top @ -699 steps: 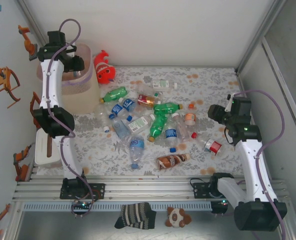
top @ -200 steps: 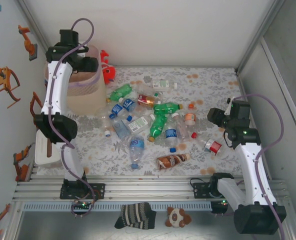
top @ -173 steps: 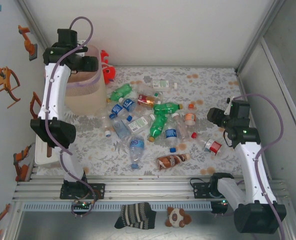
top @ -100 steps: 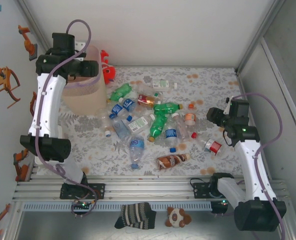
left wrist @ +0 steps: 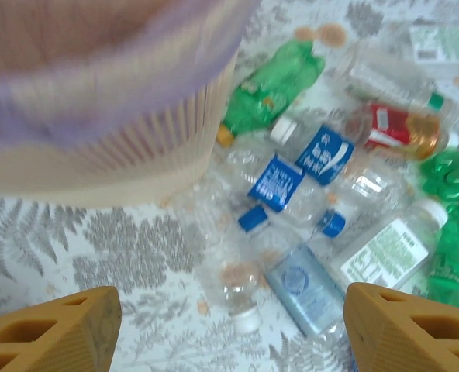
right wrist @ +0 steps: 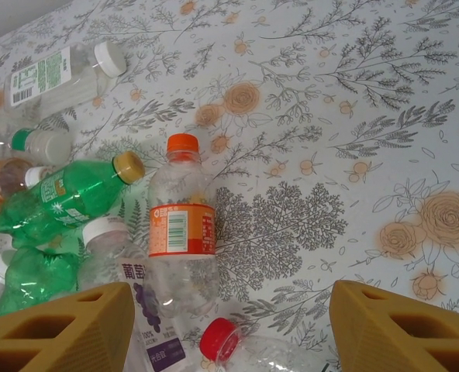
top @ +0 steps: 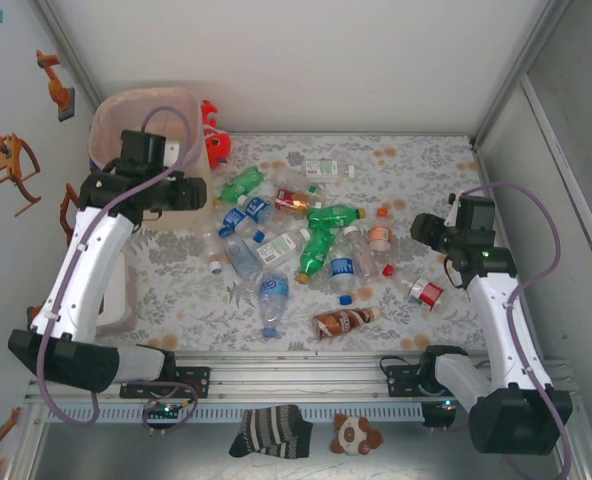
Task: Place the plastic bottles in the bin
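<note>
- one bin point(top: 146, 93), far-left corner; contents indiscernible
- left gripper point(left wrist: 229, 329): jaws wide, holding nothing, near bin
- plastic bottles point(top: 276, 250): loose on table point(top: 426, 160), centre; three green, one brown, others mostly clear
- right gripper point(right wrist: 229, 333): jaws apart, holding nothing, above bottles

Plastic bottles point(right wrist: 181, 232) (green, clear) on tablecloth point(right wrist: 330, 155)

Crushed bottles point(top: 316, 250) strewn mid-table, pink bin point(top: 116, 120) upright — far-left

Left arm swung back off the tall pale-pink translucent plastic bin point(top: 126, 95); left gripper point(top: 194, 192) moved beside the crushed plastic bottles point(top: 276, 248).
</note>
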